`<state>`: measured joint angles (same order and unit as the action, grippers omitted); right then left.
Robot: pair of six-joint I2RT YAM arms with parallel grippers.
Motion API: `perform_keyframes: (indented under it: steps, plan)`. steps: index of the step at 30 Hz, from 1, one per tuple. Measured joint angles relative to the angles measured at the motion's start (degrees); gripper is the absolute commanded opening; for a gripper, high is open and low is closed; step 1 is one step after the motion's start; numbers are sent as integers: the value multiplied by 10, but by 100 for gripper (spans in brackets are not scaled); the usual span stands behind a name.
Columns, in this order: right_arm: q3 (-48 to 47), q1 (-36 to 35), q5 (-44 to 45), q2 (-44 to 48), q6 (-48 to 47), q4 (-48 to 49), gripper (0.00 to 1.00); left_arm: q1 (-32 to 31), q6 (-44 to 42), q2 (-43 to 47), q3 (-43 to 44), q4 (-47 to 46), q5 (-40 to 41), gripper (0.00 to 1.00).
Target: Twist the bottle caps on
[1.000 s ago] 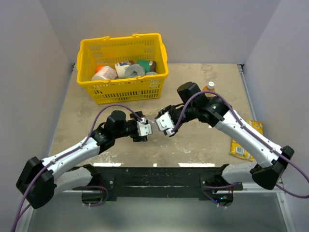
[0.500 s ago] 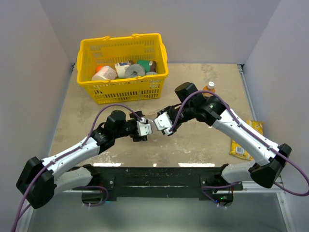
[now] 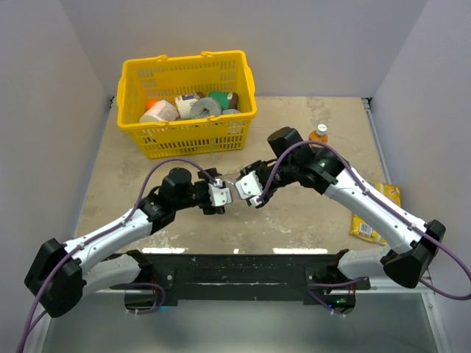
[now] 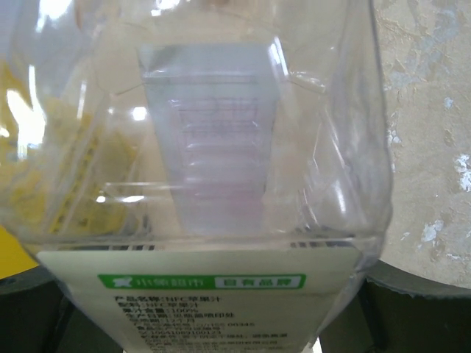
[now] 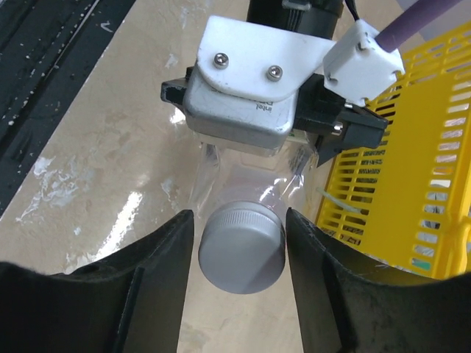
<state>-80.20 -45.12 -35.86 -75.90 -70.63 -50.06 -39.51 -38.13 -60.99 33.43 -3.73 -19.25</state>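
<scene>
My left gripper (image 3: pixel 218 197) is shut on the clear bottle (image 4: pixel 221 147), which fills the left wrist view with its white label toward the camera. In the right wrist view the bottle (image 5: pixel 246 176) points at me with a grey cap (image 5: pixel 241 250) sitting on its neck. My right gripper (image 5: pixel 241 276) is open with its fingers (image 5: pixel 158 287) on either side of that cap, a small gap at each side. In the top view the right gripper (image 3: pixel 246 190) faces the left one closely. The small orange bottle (image 3: pixel 318 135) stands at the back right with a white cap (image 3: pixel 321 127) on top.
A yellow basket (image 3: pixel 188 136) holding several items stands at the back left; it also shows in the right wrist view (image 5: pixel 412 184). A yellow snack packet (image 3: pixel 372 217) lies at the right edge beside the right arm.
The right gripper has moved a little down. The right arm now covers less of the orange bottle. The left arm has held still.
</scene>
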Motion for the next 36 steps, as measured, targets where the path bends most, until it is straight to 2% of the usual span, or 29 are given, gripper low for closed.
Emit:
perform_keyframes:
  steps: [2,8,10,11,13,14,15,18,22,29,34,36]
  plan:
    - [7,0,5,3,2,7,53,0,-1,0,0,-2,0,0]
    - [7,0,14,4,8,12,38,0,-2,0,-2,-5,0,0]
    - [7,0,15,4,11,13,28,0,-3,0,-2,-6,0,0]
    - [7,0,15,4,12,14,20,0,-3,0,-3,-8,1,0]
    - [5,0,15,2,12,12,15,0,-3,0,-3,-10,4,0]
    - [0,0,15,-2,15,10,3,0,-3,0,-3,-11,7,0]
    - [-7,0,16,-7,22,8,0,0,-3,0,-3,-13,13,0]
    - [-28,-2,20,-30,69,15,0,-1,0,0,-3,-15,40,0]
    - [-35,0,38,-58,176,55,0,-2,5,0,-4,-11,108,0]
    - [-39,49,52,-104,384,75,0,-3,-17,0,-9,-18,213,0]
    - [-43,72,51,-134,481,70,0,-3,-26,-1,-19,-24,247,0]
    - [-43,77,49,-137,501,68,21,-3,-25,-2,-20,-26,253,0]
